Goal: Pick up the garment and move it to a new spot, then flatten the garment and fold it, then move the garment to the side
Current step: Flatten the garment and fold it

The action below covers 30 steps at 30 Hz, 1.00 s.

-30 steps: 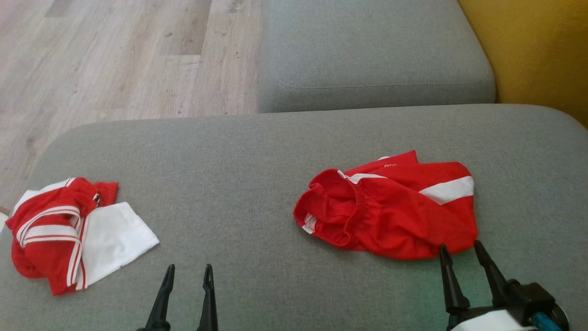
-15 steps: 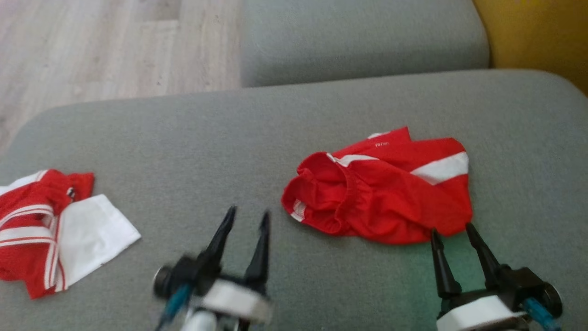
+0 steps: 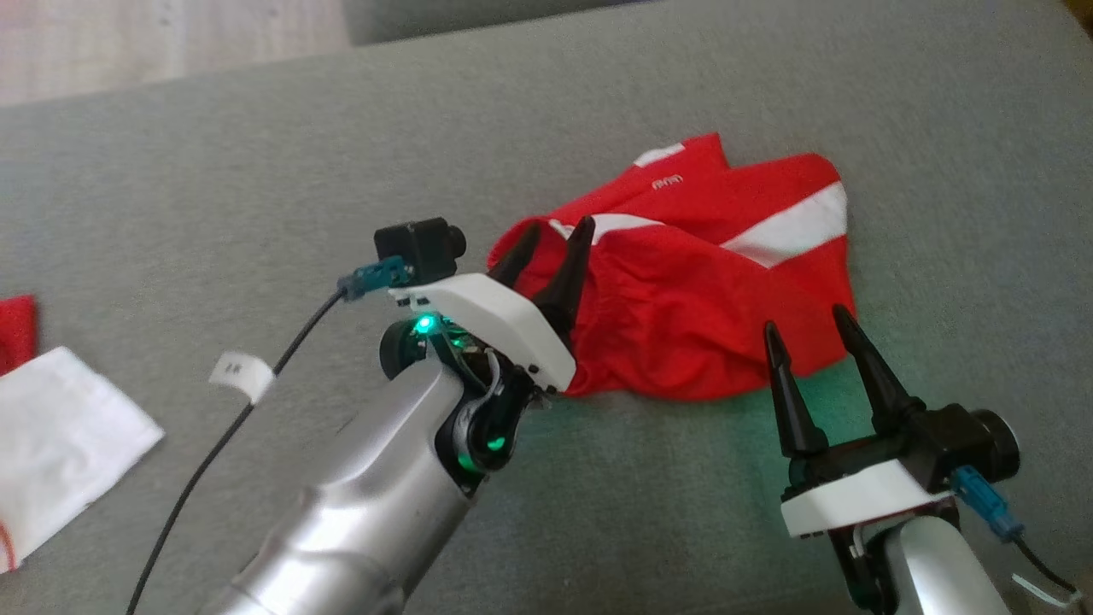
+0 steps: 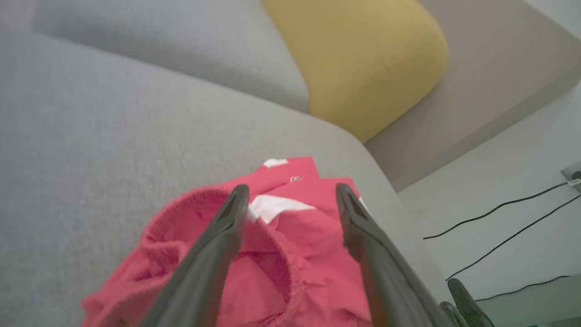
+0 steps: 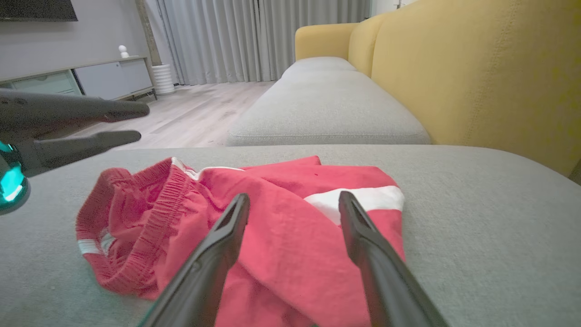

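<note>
Shorts (image 3: 709, 282): lying crumpled on the grey sofa cushion (image 3: 256, 171).
Left gripper (image 3: 558, 227): I am holding its jaws apart over the waistband.
Right gripper (image 3: 806, 320): I am holding its jaws apart at the near hem.

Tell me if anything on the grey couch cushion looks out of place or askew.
The red shorts with white stripes lie crumpled on the grey fabric cushion, elastic waistband bunched and gaping. A second red and white garment lies apart at the head view's left edge. Nothing looks torn or spilled.
</note>
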Available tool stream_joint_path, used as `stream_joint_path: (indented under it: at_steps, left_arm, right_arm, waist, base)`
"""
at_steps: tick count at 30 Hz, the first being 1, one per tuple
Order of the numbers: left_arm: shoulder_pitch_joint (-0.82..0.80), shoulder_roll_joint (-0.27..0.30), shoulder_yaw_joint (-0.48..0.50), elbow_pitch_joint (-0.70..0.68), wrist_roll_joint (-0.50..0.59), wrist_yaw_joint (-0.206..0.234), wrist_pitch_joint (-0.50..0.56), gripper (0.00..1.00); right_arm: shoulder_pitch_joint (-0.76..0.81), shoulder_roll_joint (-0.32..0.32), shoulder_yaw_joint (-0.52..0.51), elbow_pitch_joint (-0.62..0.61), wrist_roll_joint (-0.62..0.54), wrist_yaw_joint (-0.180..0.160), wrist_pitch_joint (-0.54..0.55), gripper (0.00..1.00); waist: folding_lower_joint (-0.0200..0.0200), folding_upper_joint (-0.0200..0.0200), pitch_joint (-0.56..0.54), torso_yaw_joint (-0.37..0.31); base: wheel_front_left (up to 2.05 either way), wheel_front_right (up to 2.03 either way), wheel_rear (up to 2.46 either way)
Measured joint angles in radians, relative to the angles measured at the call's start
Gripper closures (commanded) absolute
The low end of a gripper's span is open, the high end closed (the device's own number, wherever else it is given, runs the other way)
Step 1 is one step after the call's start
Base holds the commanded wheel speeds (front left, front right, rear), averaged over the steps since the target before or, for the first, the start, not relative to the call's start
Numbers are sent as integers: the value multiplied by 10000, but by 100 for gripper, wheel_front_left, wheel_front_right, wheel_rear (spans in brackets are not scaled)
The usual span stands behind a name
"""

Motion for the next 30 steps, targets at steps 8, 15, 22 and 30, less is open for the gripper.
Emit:
stream_joint_path:
  at_steps: [8, 15, 22, 30]
  left_arm:
    - [-1250, -17, -794, 1756, -1764, 525, 257, 14]
    - [-1661, -23, -1129, 2784, -2132, 128, -199, 100]
    - [-2429, -25, -1831, 2704, -2192, -966, -318, 100]
    - [-4939, -90, -2148, 1012, -2917, -1628, 31, 100]
  right_arm:
    - [-135, -2, -13, -4, 4, 0, 0, 0]
    - [-151, -2, 94, 17, 10, 0, 0, 0]
    - [-149, -2, 380, 36, 217, 0, 0, 0]
    - [40, -10, 894, 86, 677, 0, 0, 0]
  waist:
    - [-2, 0, 716, -749]
    - [-4, 0, 665, -1077]
    - [-5, 0, 189, -1568]
    - [-6, 0, -536, -1979]
  base:
    - [0, 0, 0]
    - [0, 0, 0]
    - [0, 0, 0]
    - [0, 0, 0]
